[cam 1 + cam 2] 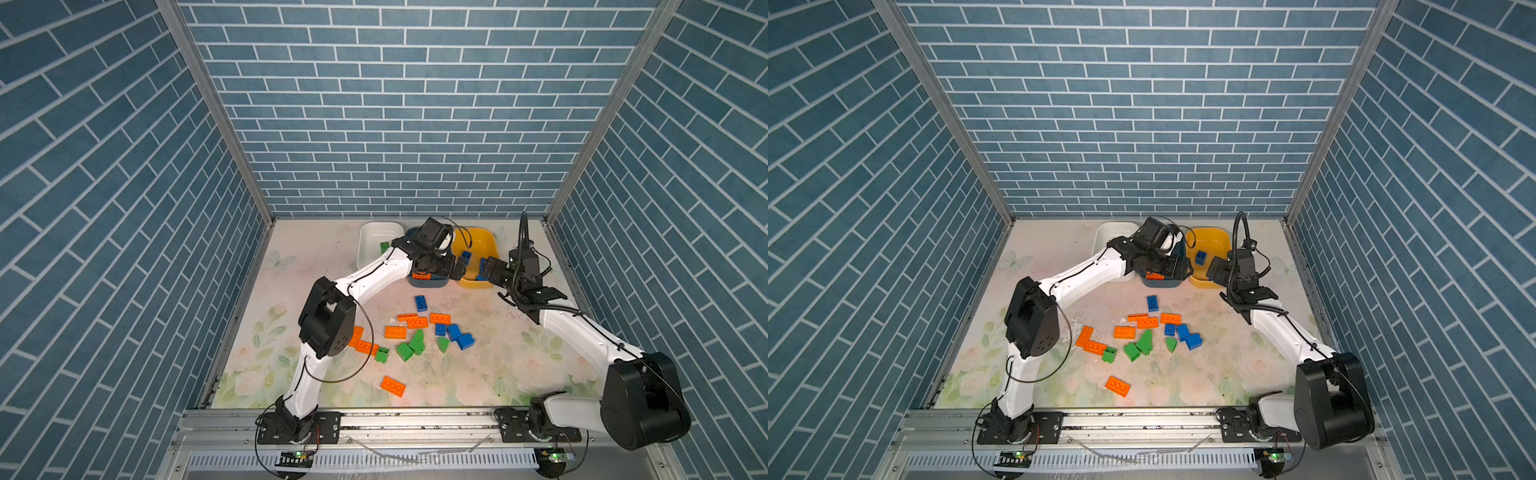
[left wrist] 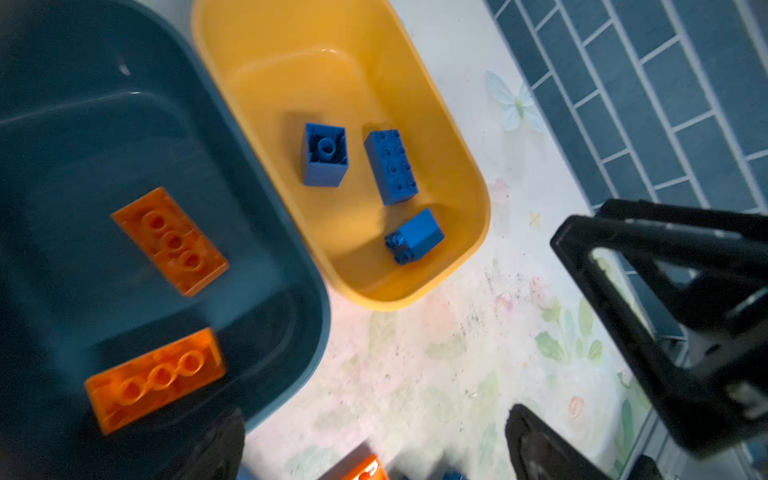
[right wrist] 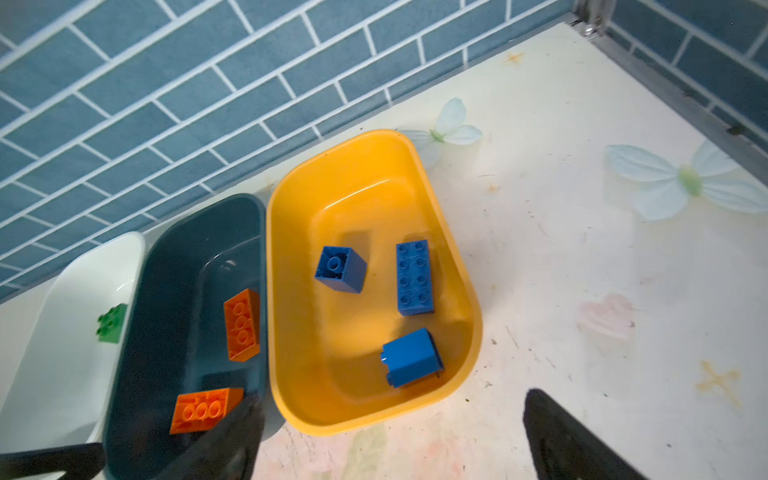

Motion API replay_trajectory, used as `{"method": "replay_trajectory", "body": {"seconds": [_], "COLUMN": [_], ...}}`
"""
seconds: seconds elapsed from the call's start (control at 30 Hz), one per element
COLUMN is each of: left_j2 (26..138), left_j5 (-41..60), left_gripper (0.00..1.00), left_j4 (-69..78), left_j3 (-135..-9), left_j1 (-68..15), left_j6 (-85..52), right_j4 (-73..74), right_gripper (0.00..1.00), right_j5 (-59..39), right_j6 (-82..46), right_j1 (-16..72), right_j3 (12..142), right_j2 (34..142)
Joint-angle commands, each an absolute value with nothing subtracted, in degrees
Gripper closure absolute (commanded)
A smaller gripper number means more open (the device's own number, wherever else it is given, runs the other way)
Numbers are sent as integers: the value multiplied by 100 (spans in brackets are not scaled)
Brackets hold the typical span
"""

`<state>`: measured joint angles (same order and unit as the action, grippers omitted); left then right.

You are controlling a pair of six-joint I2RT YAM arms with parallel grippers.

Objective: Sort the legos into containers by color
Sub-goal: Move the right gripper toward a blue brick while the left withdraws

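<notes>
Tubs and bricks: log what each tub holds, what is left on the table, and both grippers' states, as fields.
white tub: one green brick seen
teal tub: two orange plates
yellow tub: three blue bricks
table: loose bricks, orange, blue and green, unsorted
left gripper: open, empty
right gripper: open, empty
colour mix-ups in tubs: none seen
</notes>
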<state>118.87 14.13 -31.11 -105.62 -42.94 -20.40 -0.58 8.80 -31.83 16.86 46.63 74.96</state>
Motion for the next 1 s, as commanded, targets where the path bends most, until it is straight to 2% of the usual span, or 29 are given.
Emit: {"method": "replay_trajectory", "body": {"seconds": [0.0,0.17,0.27,0.53,0.77,0.8,0.97], "left_j2": [11468,10748,10328,9564,9599,9615,9583], "left_j5": [561,-309,-863,-983,-1055,-1081,-1114], "left_gripper": [1,1,1,1,1,1,1], "left_j4": [-3573,-3617,-3550,-2970,-3095,-3108,-3016], "left_j3": [-9924,-8863,-8344,-7218,-7147,-7141,-7046], "left_j1": [-4294,-4232,-4071,-3483,-3379,-3375,-3375], "left_j6": [-1855,-2240,-2643,-3588,-3715,-3752,-3952], "right_j4": [117,228,-5,0,-35,-2,-174], "right_gripper": [4,5,3,2,17,16,26], "right_j5": [96,-786,-837,-1023,-897,-846,-248], "right_j6": [-2894,-2641,-2191,-1943,-1811,-1786,-1704], "right_j1": [1687,1982,2528,3370,3850,3919,4211], "right_j3": [4662,4684,4879,5157,5442,5481,5853], "right_j2": [7648,7983,8307,9099,9567,9641,10020]}}
